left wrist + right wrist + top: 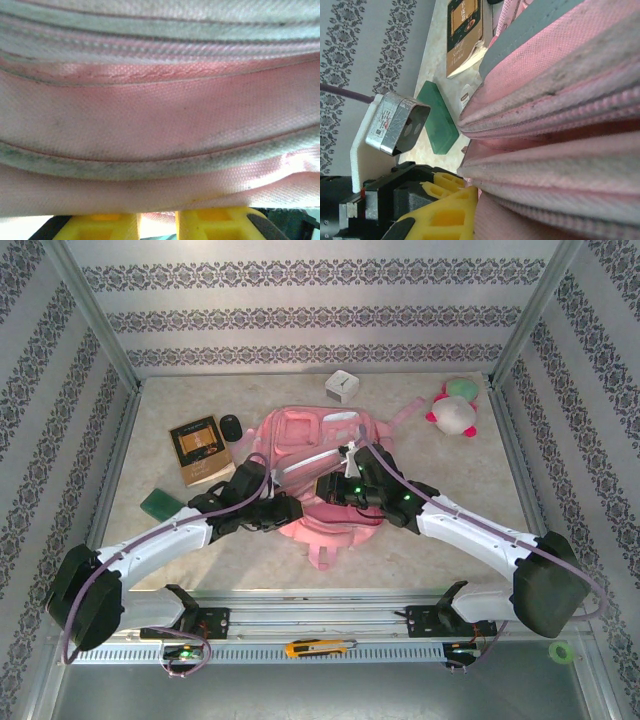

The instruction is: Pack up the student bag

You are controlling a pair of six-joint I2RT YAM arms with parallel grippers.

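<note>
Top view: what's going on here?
Both arms are working on the pink backpack lying mid-table. The left gripper sits at its near edge, jaws slightly apart; the right gripper is shut against the fabric. A book, green case, white box and plush toy lie outside on the table.

Bright, even light falls from overhead and washes the bench [470, 462] pale; the shadows under the arms are short and soft. At the left wrist the student bag [160, 115] fills the lens, its weave slightly soft, with white glare along the bottom edge. The right wrist view blurs the nearest fabric.
</note>
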